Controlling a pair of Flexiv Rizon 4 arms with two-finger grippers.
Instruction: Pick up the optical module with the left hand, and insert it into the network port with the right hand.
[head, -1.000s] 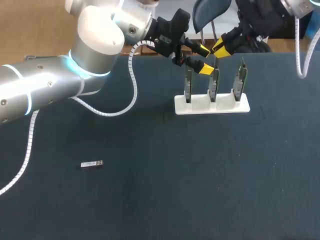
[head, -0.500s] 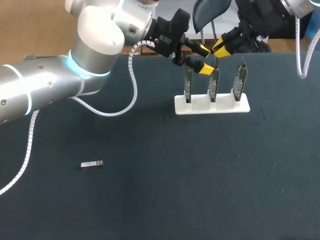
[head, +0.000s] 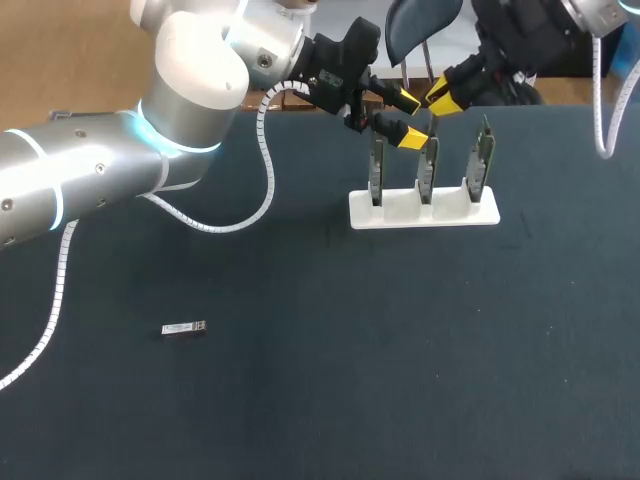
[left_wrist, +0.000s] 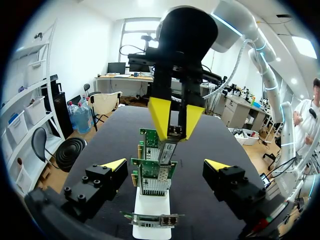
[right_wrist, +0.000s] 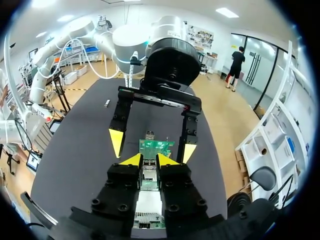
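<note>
network card (head: 426, 172) x3 | white stand (head: 424, 213) x1 | optical module (head: 184, 328) x2 | claw (head: 408, 118) x2

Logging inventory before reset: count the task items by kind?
Green upright network cards: 3
White slotted card stand: 1
Small silver optical modules: 2, one lying loose, one apparently in the right hand
Total: 6

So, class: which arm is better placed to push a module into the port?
Right: the right tool grips a module just over the upright cards; the left tool is open and empty.
</note>
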